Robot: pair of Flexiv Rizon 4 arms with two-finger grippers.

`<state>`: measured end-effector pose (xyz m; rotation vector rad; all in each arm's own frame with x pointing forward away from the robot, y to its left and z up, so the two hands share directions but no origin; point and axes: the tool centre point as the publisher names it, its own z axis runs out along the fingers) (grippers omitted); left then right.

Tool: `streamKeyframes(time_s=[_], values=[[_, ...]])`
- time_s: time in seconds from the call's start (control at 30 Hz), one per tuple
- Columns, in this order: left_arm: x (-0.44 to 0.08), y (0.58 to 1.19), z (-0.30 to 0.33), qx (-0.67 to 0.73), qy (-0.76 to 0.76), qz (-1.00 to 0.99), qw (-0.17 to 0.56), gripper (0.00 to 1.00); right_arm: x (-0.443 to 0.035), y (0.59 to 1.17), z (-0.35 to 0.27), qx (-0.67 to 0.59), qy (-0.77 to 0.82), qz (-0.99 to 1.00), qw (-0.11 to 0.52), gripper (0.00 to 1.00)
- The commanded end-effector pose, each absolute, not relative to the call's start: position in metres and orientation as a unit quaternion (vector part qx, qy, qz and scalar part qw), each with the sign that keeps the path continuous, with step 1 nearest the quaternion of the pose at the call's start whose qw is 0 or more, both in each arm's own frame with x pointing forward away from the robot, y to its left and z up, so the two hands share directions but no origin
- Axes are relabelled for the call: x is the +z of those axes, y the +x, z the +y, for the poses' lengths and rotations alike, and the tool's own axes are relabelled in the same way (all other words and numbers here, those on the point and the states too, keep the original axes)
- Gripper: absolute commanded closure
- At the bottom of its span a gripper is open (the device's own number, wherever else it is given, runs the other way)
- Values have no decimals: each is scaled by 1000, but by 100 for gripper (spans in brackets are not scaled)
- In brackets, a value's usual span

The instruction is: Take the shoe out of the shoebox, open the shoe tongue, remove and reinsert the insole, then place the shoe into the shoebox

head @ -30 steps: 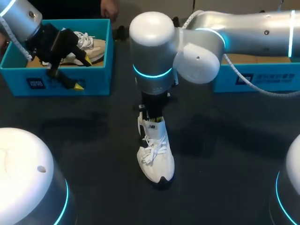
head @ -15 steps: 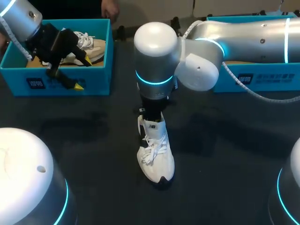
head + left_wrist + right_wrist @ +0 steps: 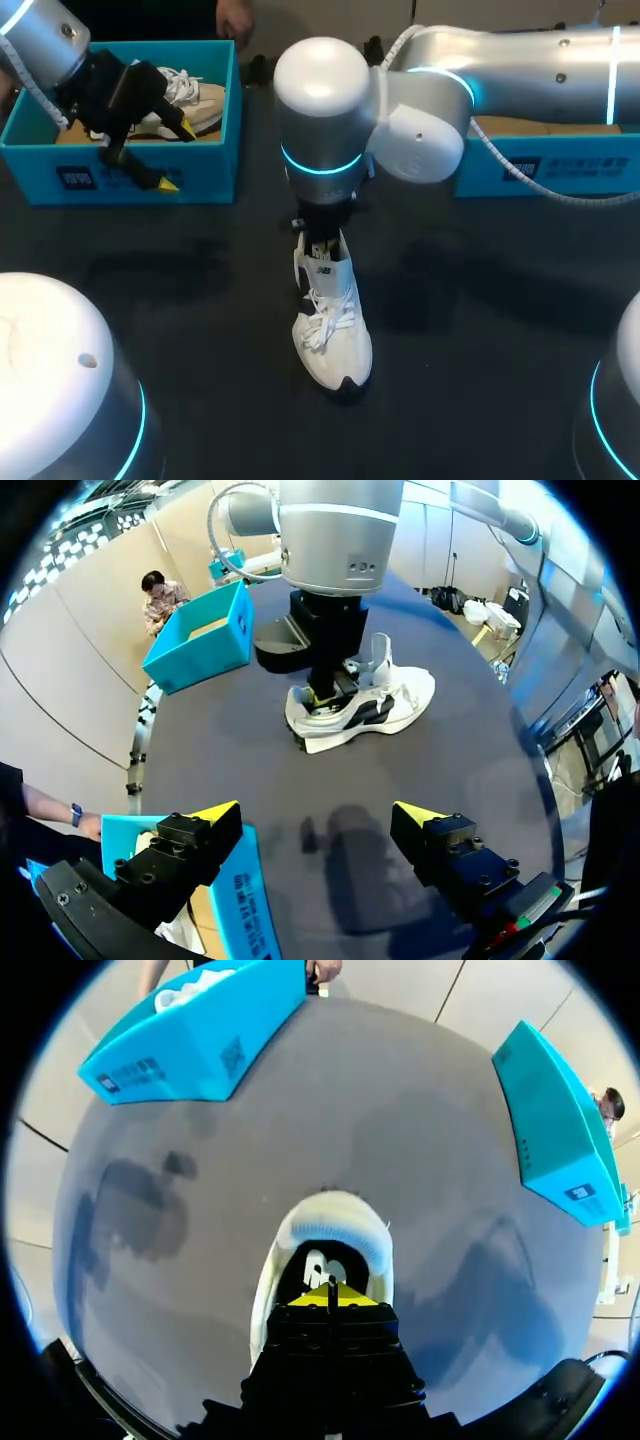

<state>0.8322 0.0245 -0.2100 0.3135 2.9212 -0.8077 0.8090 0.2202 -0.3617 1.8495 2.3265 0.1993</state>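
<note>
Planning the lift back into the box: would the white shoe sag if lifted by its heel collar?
The shoe probably holds shape: its sole looks thick. The padded collar may flex. Loose laces could dangle and snag.

In the head view the right arm (image 3: 325,120) covers the heel opening of the white sneaker (image 3: 335,345) and much of the right-hand shoebox (image 3: 545,165). The left claw (image 3: 178,156) masks part of a second sneaker (image 3: 200,100). From the right wrist, the right claw (image 3: 330,1297) hides the laces and toe. Its tips meet inside the collar, and whether anything thin lies between them cannot be told.
</note>
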Motion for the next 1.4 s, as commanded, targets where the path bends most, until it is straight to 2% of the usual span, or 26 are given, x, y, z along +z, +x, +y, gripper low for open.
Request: streamKeyframes(time_s=[0.03, 0.5, 1.07, 1.23, 1.4], values=[[-210, 833, 25, -264, 104, 958, 46, 0, -374, 818, 219, 88, 615, 780, 76, 100], [-210, 833, 25, -264, 104, 958, 46, 0, -404, 825, 228, 85, 613, 783, 59, 100], [-210, 833, 25, -264, 104, 958, 46, 0, -417, 790, 225, 31, 623, 781, 28, 100], [-210, 833, 25, -264, 104, 958, 46, 0, -412, 786, 224, 22, 625, 780, 22, 100], [-210, 833, 25, -264, 104, 958, 46, 0, -385, 788, 221, 15, 634, 773, 8, 100]])
